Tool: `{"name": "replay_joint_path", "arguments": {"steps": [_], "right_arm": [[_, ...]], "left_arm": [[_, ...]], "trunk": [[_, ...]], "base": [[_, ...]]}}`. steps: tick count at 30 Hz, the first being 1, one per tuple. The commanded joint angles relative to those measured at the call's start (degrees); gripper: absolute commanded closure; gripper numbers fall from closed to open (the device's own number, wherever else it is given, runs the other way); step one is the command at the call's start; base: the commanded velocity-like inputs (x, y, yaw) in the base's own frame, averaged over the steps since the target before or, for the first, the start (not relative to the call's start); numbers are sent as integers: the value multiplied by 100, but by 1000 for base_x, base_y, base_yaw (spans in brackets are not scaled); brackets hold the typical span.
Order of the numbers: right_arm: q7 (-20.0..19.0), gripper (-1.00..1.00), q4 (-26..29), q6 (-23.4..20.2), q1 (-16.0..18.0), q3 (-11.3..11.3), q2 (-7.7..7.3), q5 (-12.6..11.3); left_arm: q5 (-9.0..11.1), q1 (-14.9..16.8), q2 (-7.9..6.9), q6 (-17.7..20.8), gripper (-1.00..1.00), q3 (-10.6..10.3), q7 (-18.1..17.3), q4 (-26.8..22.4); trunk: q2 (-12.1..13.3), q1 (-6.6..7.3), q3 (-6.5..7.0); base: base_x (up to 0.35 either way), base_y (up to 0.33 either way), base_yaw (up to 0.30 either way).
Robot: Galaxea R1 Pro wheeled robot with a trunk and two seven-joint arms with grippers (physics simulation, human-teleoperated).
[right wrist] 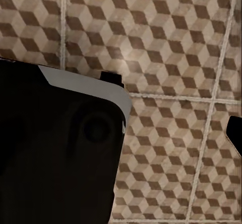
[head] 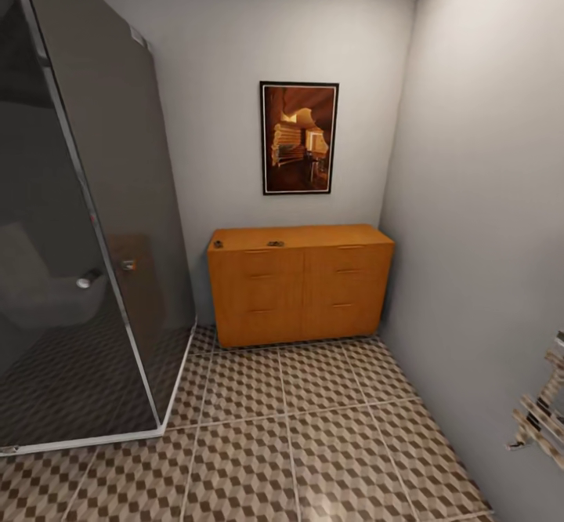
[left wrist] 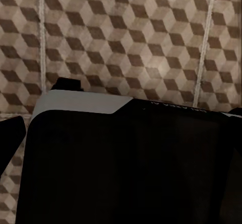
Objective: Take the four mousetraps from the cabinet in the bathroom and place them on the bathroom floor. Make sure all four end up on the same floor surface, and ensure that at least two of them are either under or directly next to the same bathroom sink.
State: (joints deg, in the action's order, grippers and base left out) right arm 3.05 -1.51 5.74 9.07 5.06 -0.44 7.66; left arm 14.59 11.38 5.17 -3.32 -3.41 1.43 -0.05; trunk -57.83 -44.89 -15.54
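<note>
The orange-brown cabinet [head: 300,287] stands against the far wall, drawers closed. Two small dark items [head: 275,244] lie on its flat top, too small to tell whether they are mousetraps. Cube-patterned bathroom floor [head: 313,444] runs from the cabinet toward me. The sink is out of view. Both wrist views look down at this floor [left wrist: 131,37] past my black base. A dark fingertip [left wrist: 10,138] of the left gripper sits at the picture's edge, and a fingertip [right wrist: 235,133] of the right gripper likewise, with nothing held between.
A grey glass shower enclosure [head: 86,232] fills the left side, its white sill [head: 94,437] on the floor. A dark-framed picture [head: 299,138] hangs above the cabinet. A grey wall [head: 486,216] closes the right side, with a metal rail [head: 540,416] on it.
</note>
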Motion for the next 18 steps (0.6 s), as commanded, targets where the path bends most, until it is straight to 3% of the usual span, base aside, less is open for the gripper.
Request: {"name": "replay_joint_path", "arguments": {"steps": [1,18], "right_arm": [[29,-100,-16,24,8,42,1,34],[29,-100,-16,24,8,33,2,33]], "left_arm": [[43,4,2,-19,-100,-37,15,5],[44,4,2,-36,-100,-37,15,5]], "trunk": [[-4,-4,-7],[-4,-4,-7]], "base": [[320,0,0],[320,0,0]]}}
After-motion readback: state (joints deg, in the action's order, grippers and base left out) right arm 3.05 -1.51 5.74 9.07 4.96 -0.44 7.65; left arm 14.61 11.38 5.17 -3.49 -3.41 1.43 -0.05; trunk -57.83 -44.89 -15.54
